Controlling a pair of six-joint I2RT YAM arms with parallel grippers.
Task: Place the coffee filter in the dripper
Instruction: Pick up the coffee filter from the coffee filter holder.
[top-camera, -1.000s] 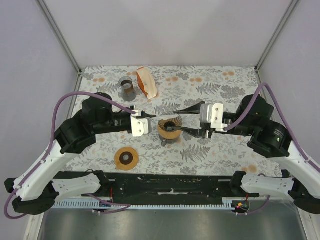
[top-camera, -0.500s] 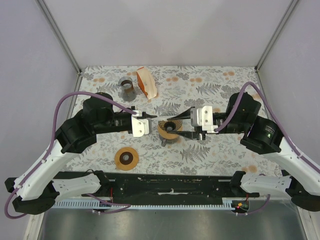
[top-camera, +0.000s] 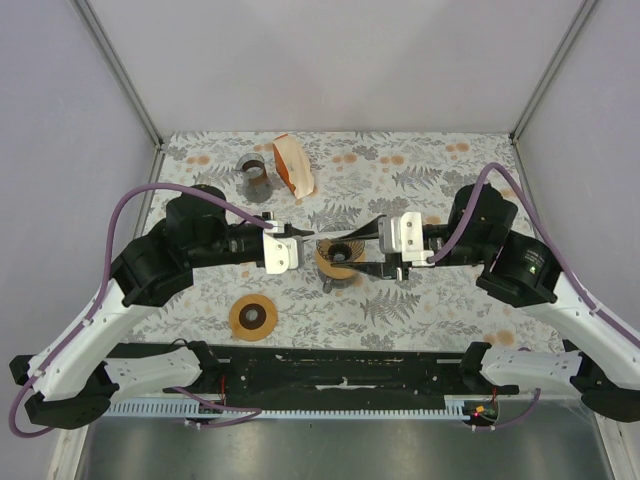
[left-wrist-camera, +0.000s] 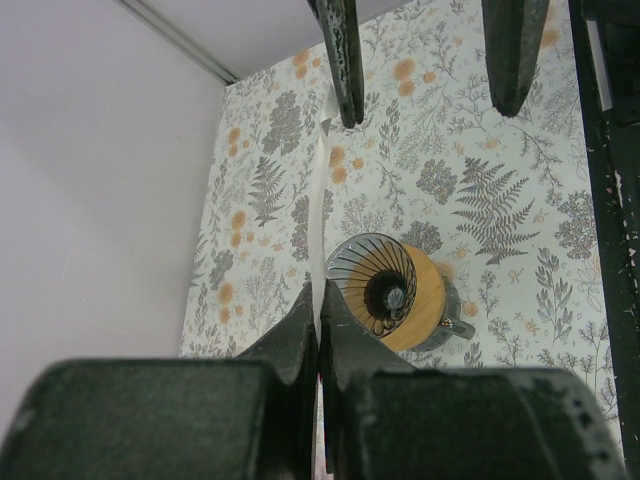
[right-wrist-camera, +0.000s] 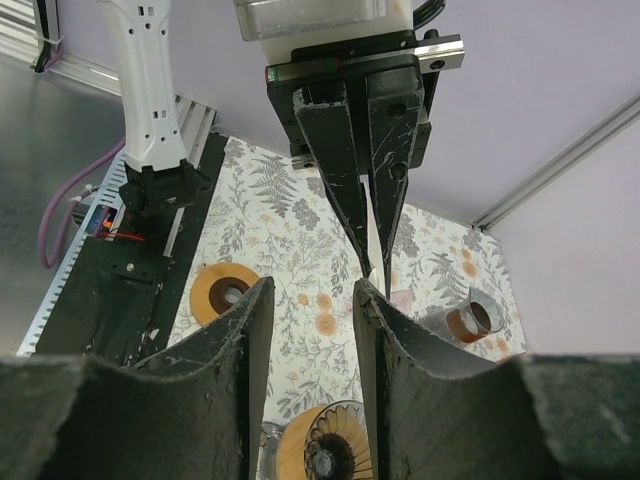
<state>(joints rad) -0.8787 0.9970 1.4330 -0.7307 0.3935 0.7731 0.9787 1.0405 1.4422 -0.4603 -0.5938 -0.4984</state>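
From my overhead camera, nearest the arm bases and at the lower left of the frame, a round wooden disc (top-camera: 253, 317) with a dark centre lies flat on the floral-patterned table (top-camera: 450, 170). Farther up, at the middle of the frame, the dripper (top-camera: 338, 258) stands upright: a ribbed glass cone in a wooden collar. The two arms meet over it from either side. My left gripper (left-wrist-camera: 318, 293) comes in from the left with its fingers pressed together on the coffee filter (left-wrist-camera: 319, 190). In the left wrist view the filter is a thin white sheet seen edge-on, sticking out past the fingertips, above and left of the dripper and not in it. My right gripper (right-wrist-camera: 312, 290) faces it from the right with its fingers apart and nothing gripped between them. From overhead, one finger lies on each side of the dripper. I cannot tell whether it touches the filter. Farthest away, at the upper left of the table, a small grey cup (top-camera: 255, 172) stands just beside an orange-and-white pack (top-camera: 294, 166).
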